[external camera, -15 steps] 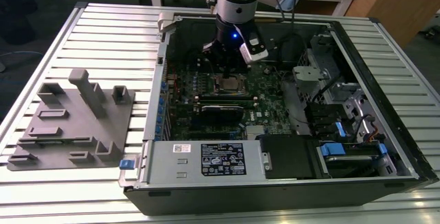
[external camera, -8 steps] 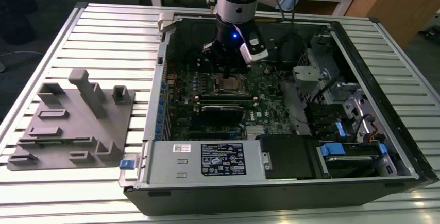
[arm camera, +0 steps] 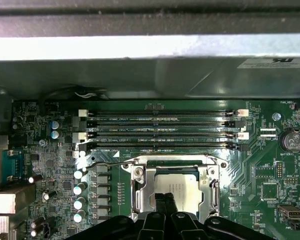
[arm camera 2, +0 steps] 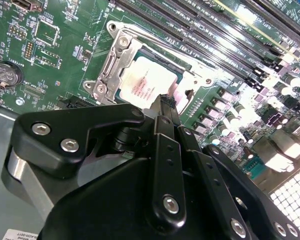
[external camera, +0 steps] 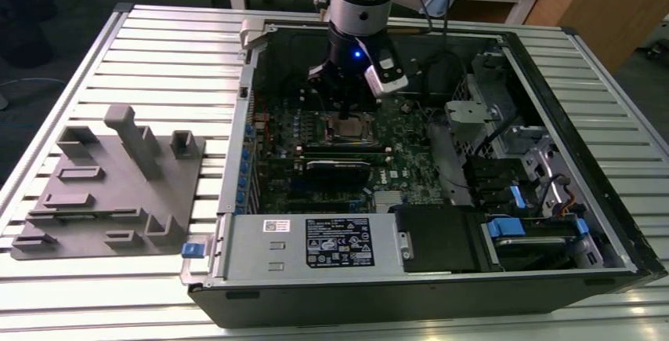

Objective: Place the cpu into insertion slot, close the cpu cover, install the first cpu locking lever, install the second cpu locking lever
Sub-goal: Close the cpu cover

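The cpu [arm camera 2: 147, 82] [arm camera: 182, 187] lies flat in the insertion slot [arm camera 2: 160, 56] on the green board, its pale metal top facing up. The silvery cpu cover [arm camera 2: 112, 65] [arm camera: 139, 187] frames it and looks lowered around the chip. A thin wire lever [arm camera: 110, 163] runs along one side of the socket. My gripper [arm camera 2: 165, 102] [arm camera: 165, 199] hangs just above the edge of the chip with its black fingers [arm camera: 160, 202] pressed together and nothing held between them. In the exterior view the gripper [external camera: 343, 112] sits inside the open case, right over the socket [external camera: 348, 128].
Long black memory slots [arm camera: 160, 125] run beside the socket. A coin battery [arm camera 2: 5, 74] sits on the board. The case walls [external camera: 246, 121] ring the board, with a power supply [external camera: 313, 243] and a drive cage [external camera: 522, 223] near the front. A grey fixture [external camera: 105, 184] lies at the exterior view's left.
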Motion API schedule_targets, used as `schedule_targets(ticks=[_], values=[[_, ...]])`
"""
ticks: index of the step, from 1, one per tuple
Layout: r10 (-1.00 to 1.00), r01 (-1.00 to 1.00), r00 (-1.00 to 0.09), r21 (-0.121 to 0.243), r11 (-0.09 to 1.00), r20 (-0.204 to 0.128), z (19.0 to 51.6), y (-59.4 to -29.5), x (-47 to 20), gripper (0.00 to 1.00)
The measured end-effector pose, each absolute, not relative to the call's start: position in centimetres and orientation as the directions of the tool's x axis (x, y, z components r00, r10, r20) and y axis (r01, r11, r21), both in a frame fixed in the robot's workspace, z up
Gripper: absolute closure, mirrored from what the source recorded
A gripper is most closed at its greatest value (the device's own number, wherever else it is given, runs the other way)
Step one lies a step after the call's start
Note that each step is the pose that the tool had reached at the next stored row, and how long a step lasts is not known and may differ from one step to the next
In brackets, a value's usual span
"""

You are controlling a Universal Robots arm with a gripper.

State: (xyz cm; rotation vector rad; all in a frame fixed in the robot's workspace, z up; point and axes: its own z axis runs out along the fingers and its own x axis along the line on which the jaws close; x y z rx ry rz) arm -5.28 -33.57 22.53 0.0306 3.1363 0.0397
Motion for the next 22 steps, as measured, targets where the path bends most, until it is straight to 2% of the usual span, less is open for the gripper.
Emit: schedule_targets(ticks=[13,22], values=[[-0.021,-0.021,-1.0,0.025,0.999,-0.005,22.53,-33.58,-5.28,0.89],[-0.12,-0.12,-0.993,0.025,0.992,-0.005,22.52,-33.58,-5.28,0.89]])
